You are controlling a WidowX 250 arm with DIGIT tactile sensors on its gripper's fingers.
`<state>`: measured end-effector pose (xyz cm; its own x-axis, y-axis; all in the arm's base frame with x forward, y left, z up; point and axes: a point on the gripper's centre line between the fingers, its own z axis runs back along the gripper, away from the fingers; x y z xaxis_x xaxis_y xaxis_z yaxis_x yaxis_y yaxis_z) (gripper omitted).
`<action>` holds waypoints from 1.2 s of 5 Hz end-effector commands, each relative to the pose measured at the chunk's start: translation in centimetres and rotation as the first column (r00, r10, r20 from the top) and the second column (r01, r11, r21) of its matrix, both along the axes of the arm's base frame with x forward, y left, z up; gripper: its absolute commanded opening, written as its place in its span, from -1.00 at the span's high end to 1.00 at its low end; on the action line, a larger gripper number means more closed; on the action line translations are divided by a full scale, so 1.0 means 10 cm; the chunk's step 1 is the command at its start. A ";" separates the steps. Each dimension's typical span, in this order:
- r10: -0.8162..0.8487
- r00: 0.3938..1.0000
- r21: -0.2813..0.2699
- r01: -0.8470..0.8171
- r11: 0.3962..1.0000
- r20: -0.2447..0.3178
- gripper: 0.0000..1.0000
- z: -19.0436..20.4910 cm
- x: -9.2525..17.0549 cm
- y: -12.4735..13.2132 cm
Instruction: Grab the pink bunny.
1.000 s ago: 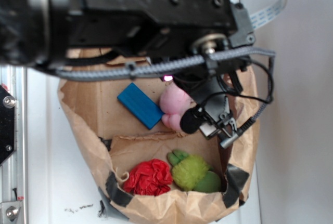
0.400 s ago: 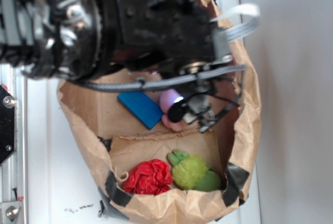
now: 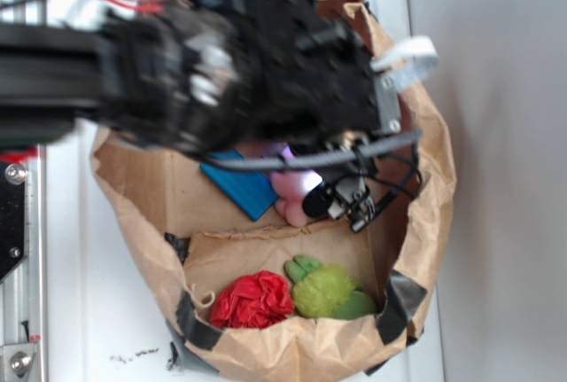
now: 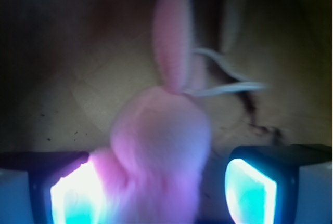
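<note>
The pink bunny [image 4: 161, 141] fills the middle of the wrist view, lying on brown paper, one long ear pointing up and a thin white loop off to its right. My gripper [image 4: 160, 185] is open and straddles it: the left finger [image 4: 67, 193] touches the fur, while the right finger [image 4: 252, 185] stands a small gap away. In the exterior view the bunny [image 3: 288, 187] is mostly covered by the black arm, and the gripper [image 3: 303, 180] sits low over it inside the bag.
All of this lies inside a brown paper bag [image 3: 431, 222]. A blue block [image 3: 237, 185] rests just left of the bunny. A red ruffled ball [image 3: 254, 300] and a green plush toy [image 3: 326, 292] sit in the bag's front part.
The arm has come down into the bag over the bunny, and its bulk has shifted toward the bag's front. The bunny, block, ball and green toy have stayed in place.
</note>
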<state>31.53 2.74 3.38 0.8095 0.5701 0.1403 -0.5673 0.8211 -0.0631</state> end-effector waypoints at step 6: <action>-0.427 0.903 -0.220 0.408 0.886 -0.047 1.00 1.05 -0.02 -0.02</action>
